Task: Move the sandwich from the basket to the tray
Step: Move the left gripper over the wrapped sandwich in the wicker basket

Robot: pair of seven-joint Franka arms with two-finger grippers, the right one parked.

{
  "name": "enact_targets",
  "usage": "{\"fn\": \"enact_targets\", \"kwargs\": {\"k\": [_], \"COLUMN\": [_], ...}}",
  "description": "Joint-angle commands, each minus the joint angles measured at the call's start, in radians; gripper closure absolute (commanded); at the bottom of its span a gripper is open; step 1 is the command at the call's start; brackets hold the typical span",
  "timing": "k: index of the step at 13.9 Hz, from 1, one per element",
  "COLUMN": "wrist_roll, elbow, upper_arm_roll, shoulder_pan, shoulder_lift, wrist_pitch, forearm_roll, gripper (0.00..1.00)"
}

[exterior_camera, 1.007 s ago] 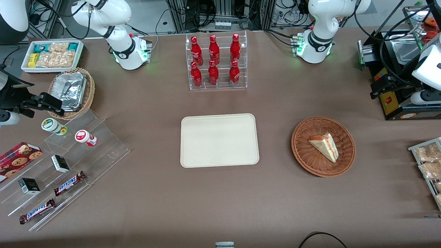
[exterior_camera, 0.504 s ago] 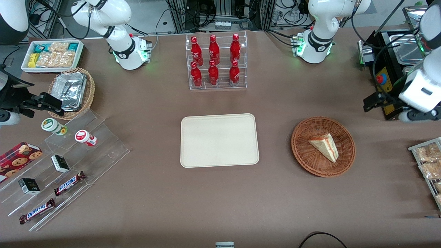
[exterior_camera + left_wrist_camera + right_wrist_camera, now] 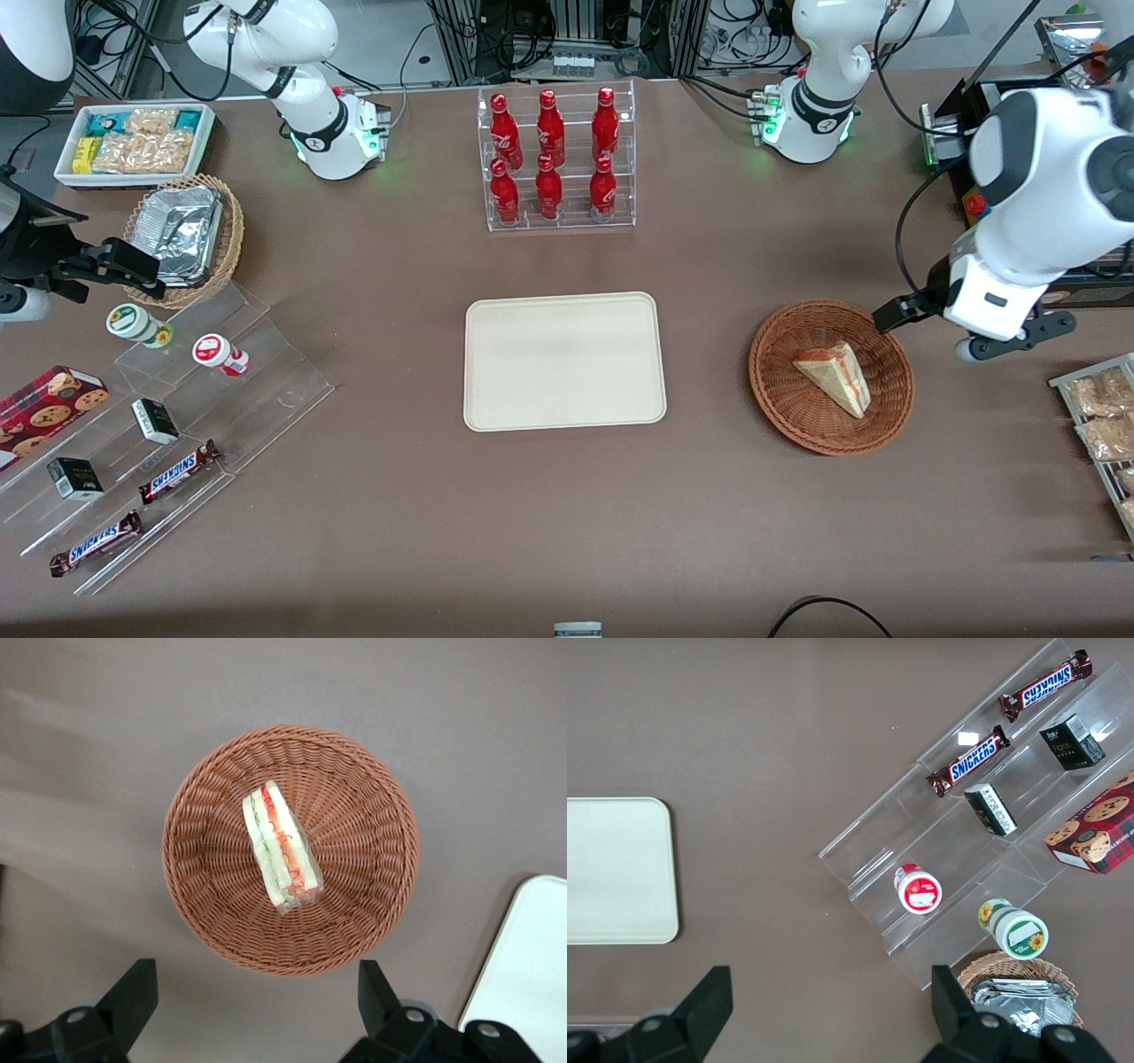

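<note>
The sandwich (image 3: 833,377) (image 3: 282,849), a pale wedge with red and green filling, lies in the round reddish-brown basket (image 3: 780,399) (image 3: 213,921). The cream tray (image 3: 563,361) (image 3: 532,966) sits bare at the table's middle, beside the basket toward the parked arm's end. My gripper (image 3: 1010,338) (image 3: 255,992) hovers above the table just outside the basket's rim, toward the working arm's end. It is open: the two dark fingers (image 3: 133,992) stand wide apart with only table between them.
A clear rack of red bottles (image 3: 558,159) stands farther from the camera than the tray. A rack of snack packets (image 3: 1099,416) and a black machine (image 3: 1001,133) are at the working arm's end. A clear stepped stand (image 3: 177,399) with candy bars occupies the parked arm's end.
The left arm has swung in from the working arm's end of the table, moving nearer the camera and toward the basket. The sandwich, basket and tray have not moved.
</note>
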Motion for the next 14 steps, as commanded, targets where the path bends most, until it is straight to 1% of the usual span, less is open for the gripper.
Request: {"fn": "enact_targets", "kwargs": {"k": [1,3,5,6,9,14], "wrist_roll": [-0.12,-0.173,-0.279,-0.279,-0.279,-0.296], "elbow": [-0.105,-0.139,-0.226,-0.248,-0.251,-0.257], "upper_arm_roll": [0.001,0.002,0.002,0.004,0.007,0.008], "shoulder_pan": [-0.018,-0.017,-0.017,-0.011,-0.008,-0.006], "shoulder_lift": [-0.032,-0.023,-0.025,-0.025,0.007,0.081], "wrist_pitch": [0.096,0.149,0.292,0.32,0.337,0.441], "forearm_roll": [0.02,0.017,0.017,0.017,0.017,0.003], "gripper": [0.0,0.0,0.0,0.0,0.0,0.0]}}
